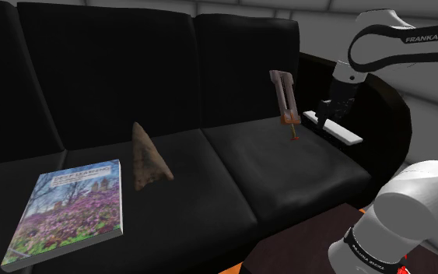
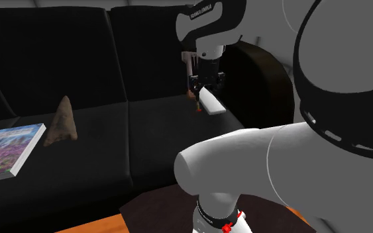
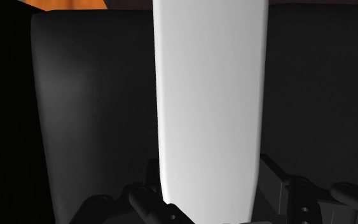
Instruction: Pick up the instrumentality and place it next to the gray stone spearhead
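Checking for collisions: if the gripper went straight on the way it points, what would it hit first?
The white bar clasped by the gripper; beyond it, probably the black sofa cushion.

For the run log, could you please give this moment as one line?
gripper: shut on white bar | place: by sofa armrest | spearhead: beside book

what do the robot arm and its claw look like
The arm is built of rounded white shells with dark joints. White "FRANKA EMIKA" lettering sits on a dark section of an upper link, and a dark band with small white lettering and red marks rings the lowest link. The claw is all black and blocky, with two short fingers.
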Motion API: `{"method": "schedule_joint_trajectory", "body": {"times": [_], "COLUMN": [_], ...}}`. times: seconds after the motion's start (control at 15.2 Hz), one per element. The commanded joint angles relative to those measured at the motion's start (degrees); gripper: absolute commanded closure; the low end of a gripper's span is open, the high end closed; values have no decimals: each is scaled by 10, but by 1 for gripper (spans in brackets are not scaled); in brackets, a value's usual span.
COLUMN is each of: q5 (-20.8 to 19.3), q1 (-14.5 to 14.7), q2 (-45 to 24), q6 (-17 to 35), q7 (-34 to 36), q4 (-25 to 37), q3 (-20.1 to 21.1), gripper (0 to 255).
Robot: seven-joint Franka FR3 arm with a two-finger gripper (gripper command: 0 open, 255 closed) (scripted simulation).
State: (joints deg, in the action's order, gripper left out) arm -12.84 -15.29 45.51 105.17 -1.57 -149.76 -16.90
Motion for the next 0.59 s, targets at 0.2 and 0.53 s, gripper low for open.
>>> {"method": "schedule_joint_trajectory", "body": {"times": [0.2, 0.53], "q5": [43, 92], "q1": [33, 73], "q2": [9, -5], "q6": [-3, 5], "q7": [66, 138], "q4": [-12, -9], "q3": [60, 124], "gripper": [255, 255]}}
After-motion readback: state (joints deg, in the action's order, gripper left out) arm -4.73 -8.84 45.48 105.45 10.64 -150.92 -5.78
